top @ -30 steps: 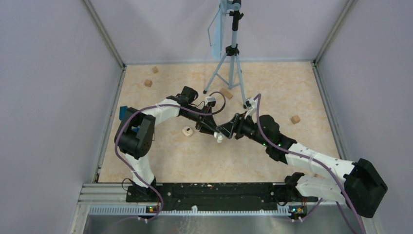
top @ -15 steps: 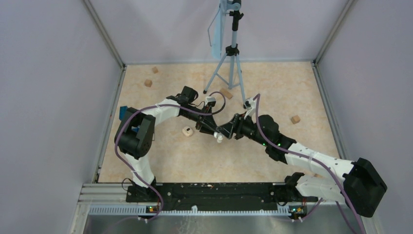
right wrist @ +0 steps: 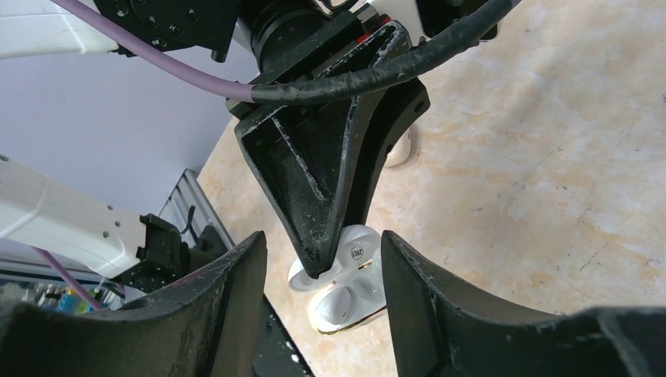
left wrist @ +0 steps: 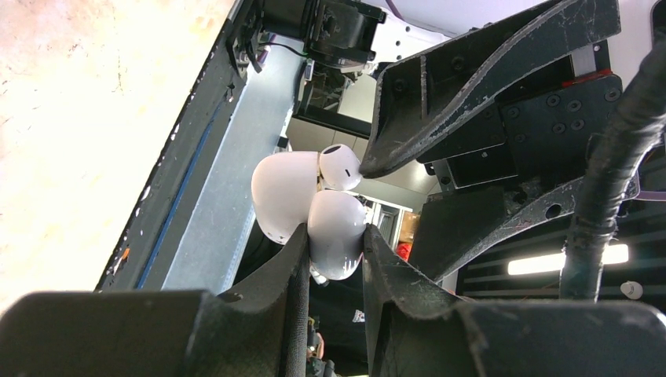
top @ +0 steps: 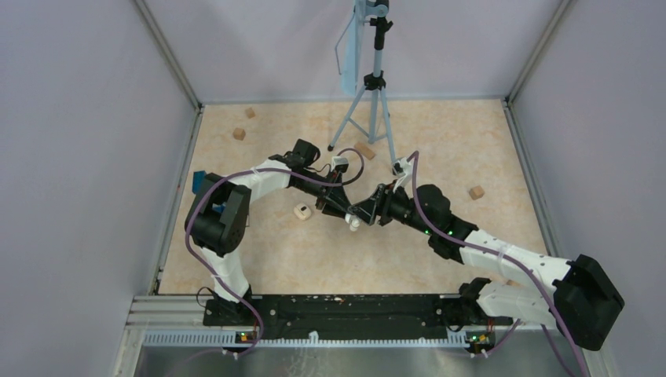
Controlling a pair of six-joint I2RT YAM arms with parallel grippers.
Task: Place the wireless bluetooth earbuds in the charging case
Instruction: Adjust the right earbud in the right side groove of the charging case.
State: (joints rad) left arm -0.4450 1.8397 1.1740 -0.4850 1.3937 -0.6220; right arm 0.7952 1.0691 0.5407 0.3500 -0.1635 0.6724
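Note:
My left gripper [left wrist: 334, 232] is shut on the white charging case [left wrist: 338, 236], held above the table with its lid [left wrist: 281, 192] hinged open. One white earbud [left wrist: 339, 165] sits at the case's mouth, and a fingertip [left wrist: 369, 165] of my right gripper touches it. In the right wrist view the open case [right wrist: 349, 302] shows a seated earbud [right wrist: 336, 302] and the logo inside the lid. My right gripper [right wrist: 322, 243] stands open, its fingers on either side of the case. In the top view both grippers [top: 343, 214] [top: 361, 210] meet mid-table over the case [top: 355, 223].
A second small white rounded object [top: 301, 211] lies on the table left of the grippers. Tan wooden blocks [top: 239, 134] [top: 250, 113] [top: 476, 192] are scattered about. A tripod [top: 369, 94] stands at the back, with a block [top: 365, 150] by its legs. Walls enclose the table.

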